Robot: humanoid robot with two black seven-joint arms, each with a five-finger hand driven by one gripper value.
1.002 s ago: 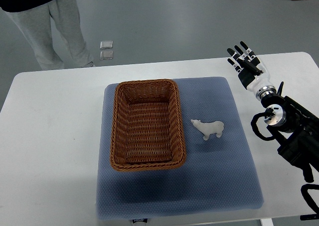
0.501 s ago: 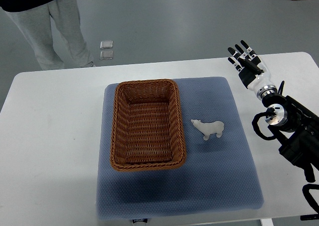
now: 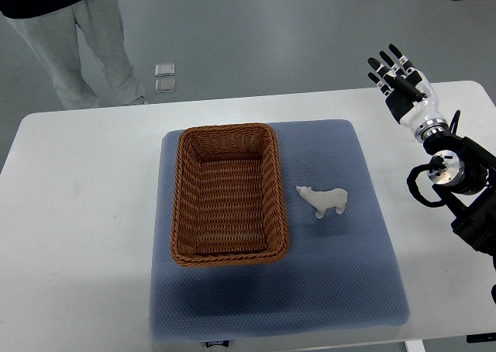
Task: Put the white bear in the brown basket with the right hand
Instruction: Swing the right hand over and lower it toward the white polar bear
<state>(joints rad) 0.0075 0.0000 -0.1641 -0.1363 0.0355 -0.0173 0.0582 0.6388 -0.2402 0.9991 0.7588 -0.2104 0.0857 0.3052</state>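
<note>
A small white bear (image 3: pixel 325 200) lies on the blue mat (image 3: pixel 325 282), just right of the brown wicker basket (image 3: pixel 184 205), which holds nothing. My right hand (image 3: pixel 401 77) hovers over the table's far right corner, well up and to the right of the bear. Its fingers are stretched out straight and hold nothing. The right arm runs down along the picture's right edge.
The mat rests on a white table (image 3: pixel 77 236). A person in grey trousers (image 3: pixel 77 42) stands beyond the far left side of the table. Two small grey tiles (image 3: pixel 165 77) lie on the floor behind it.
My right hand has risen and shifted right and away from me, moving farther from the bear. The bear and basket have stayed put.
</note>
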